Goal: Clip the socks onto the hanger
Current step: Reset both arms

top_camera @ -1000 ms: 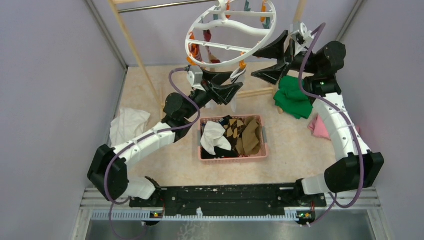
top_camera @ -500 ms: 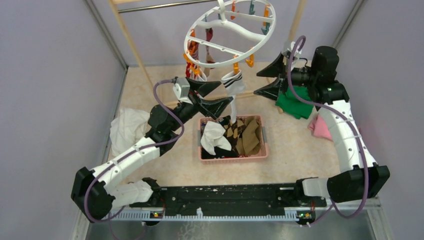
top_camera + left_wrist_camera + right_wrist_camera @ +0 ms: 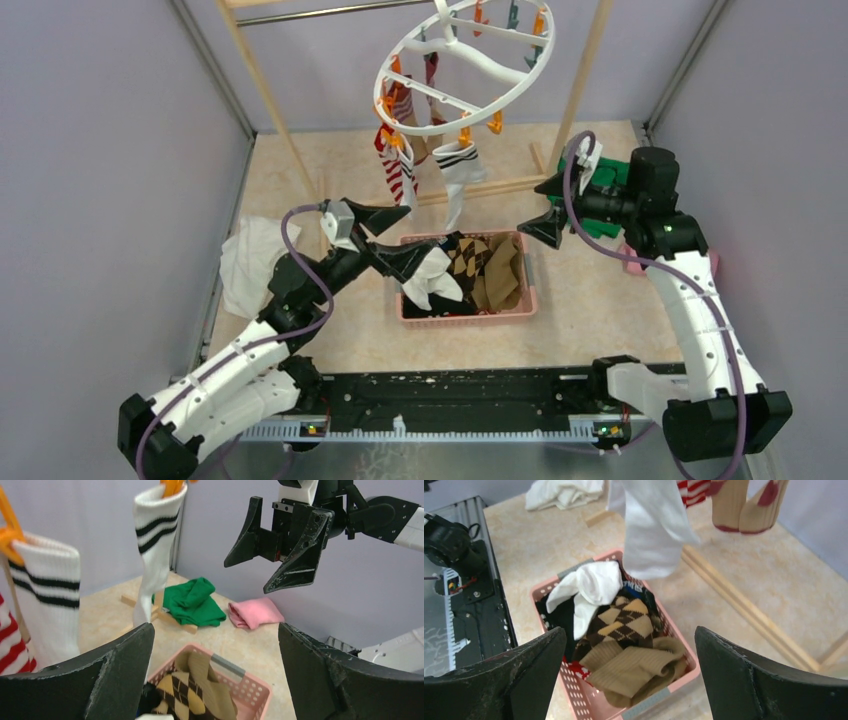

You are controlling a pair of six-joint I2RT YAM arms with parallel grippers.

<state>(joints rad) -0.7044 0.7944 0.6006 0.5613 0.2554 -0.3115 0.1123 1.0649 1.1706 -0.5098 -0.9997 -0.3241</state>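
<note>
**Black jaws wide and empty on both arms**

1. Check the left gripper (image 3: 415, 238). Its jaws are spread wide with nothing between them. It hangs over the left end of the pink basket (image 3: 470, 312) and points toward the right arm.

2. Check the right gripper (image 3: 545, 207). Its jaws also stand wide and hold nothing. It hovers just right of the basket and faces the left gripper across it. The green cloth (image 3: 192, 600) lies on the floor below and behind it, with the pink cloth (image 3: 255, 612) beside that.

3. Locate the loose socks. An argyle sock (image 3: 624, 620), a white sock (image 3: 591, 587) and tan ones lie piled in the basket, between the two grippers and below them.

4. Locate the hung socks. Two banded socks (image 3: 155, 540) hang from orange pegs (image 3: 172, 486). In the right wrist view, the toe of one hangs over the far rim of the basket. A red-striped sock (image 3: 397, 175) hangs to their left. A pair of tan socks (image 3: 744, 505) with maroon toes hangs behind.

5. Locate the hanger (image 3: 380, 92). It hangs tilted from the rack (image 3: 262, 80), above and beyond the basket and well apart from both grippers. Several of its pegs carry nothing.

6. Note the white cloth (image 3: 255, 250) heaped on the floor by the left wall.
</note>
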